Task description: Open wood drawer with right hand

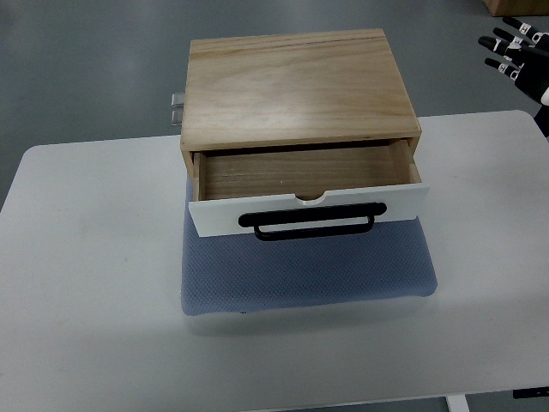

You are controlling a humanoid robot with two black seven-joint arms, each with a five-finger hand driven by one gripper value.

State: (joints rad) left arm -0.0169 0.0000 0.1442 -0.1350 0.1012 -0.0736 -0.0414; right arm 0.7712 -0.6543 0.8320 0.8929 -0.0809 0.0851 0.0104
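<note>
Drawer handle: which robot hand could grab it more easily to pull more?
Right. The right hand shows at the top right corner, fingers spread, away from the black handle. No left hand is in view. The drawer is already partly open.

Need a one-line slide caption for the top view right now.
Wood drawer pulled open and empty on blue pad; right hand raised clear at upper right.
</note>
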